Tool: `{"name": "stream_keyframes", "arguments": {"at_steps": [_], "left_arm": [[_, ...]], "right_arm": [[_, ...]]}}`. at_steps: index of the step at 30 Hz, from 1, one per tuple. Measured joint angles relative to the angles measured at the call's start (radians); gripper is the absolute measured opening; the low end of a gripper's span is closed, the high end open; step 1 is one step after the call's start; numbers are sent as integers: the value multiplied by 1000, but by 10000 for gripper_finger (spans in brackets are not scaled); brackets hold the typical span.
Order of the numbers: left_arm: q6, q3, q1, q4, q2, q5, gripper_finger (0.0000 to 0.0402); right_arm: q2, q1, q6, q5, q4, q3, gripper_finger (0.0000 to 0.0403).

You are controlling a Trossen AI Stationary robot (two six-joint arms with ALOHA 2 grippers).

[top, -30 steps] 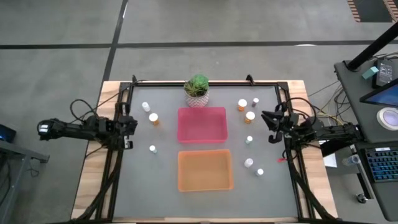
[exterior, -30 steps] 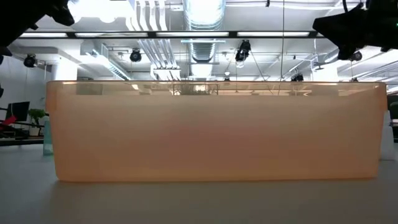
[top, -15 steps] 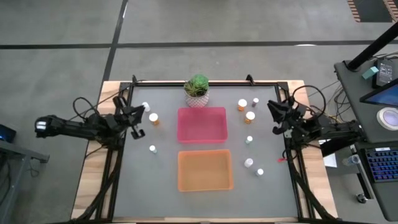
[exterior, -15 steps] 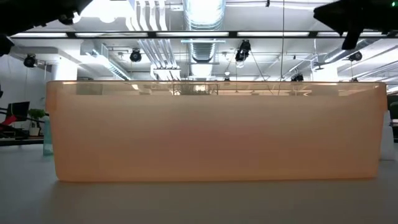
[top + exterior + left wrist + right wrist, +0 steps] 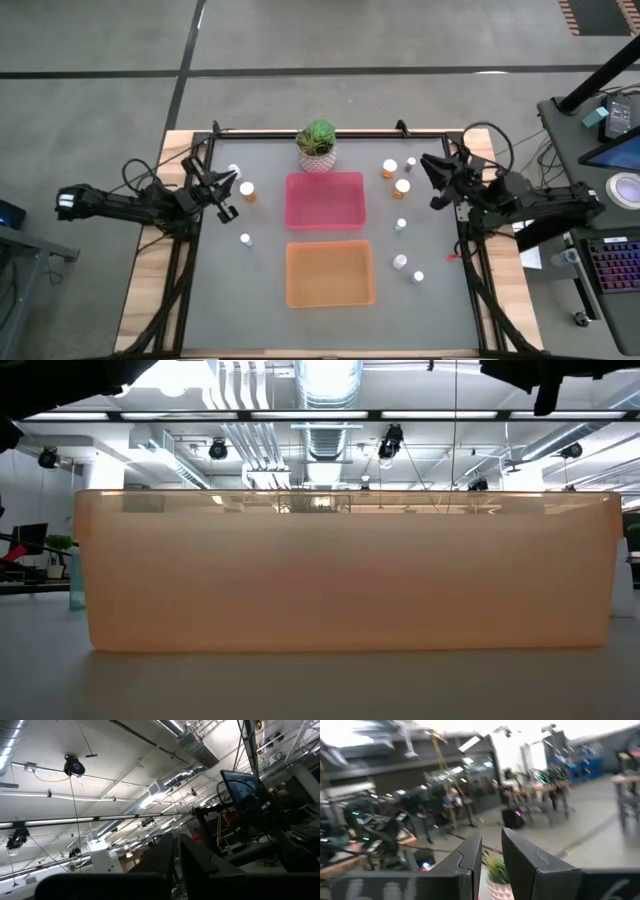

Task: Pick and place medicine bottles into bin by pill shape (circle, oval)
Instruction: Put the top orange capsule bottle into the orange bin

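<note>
Several small white-capped medicine bottles stand upright on the grey table mat. On the left are a white one (image 5: 234, 172), an orange one (image 5: 247, 190) and a small one (image 5: 245, 240). On the right are orange ones (image 5: 389, 169) (image 5: 402, 187) and small white ones (image 5: 400, 225) (image 5: 399, 262). A pink bin (image 5: 325, 200) and an orange bin (image 5: 330, 273) lie in the middle. My left gripper (image 5: 231, 194) hovers near the left orange bottle, shut and empty (image 5: 176, 851). My right gripper (image 5: 426, 181) hovers right of the orange bottles, its fingers nearly together and empty (image 5: 491, 850).
A green potted plant (image 5: 318, 145) stands at the far edge, behind the pink bin; it also shows in the right wrist view (image 5: 495, 867). The orange bin's wall (image 5: 345, 570) fills the low view. Black arm frames run along the table's left and right sides.
My right arm has risen from the table's side edge. My left gripper has moved toward the table's right and a little toward the far edge, nearing the left orange bottle. My right gripper has moved toward the far edge. No bottle has moved.
</note>
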Motion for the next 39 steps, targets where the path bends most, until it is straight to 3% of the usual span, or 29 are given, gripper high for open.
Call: {"name": "stream_keyframes", "arguments": {"at_steps": [4,21,26,32,39], "left_arm": [[-1,-1,0,3,4,0,13],[-3,1,0,2,-6,1,13],[-3,1,0,3,-7,1,13],[-3,1,0,3,-5,1,13],[-3,1,0,3,-4,1,13]], "right_arm": [[76,0,106,57,-170,92,66],[394,-15,605,54,-713,404,66],[486,-51,705,51,-965,523,66],[572,-130,781,-14,-1218,649,66],[659,-285,728,-165,-1330,714,65]]}}
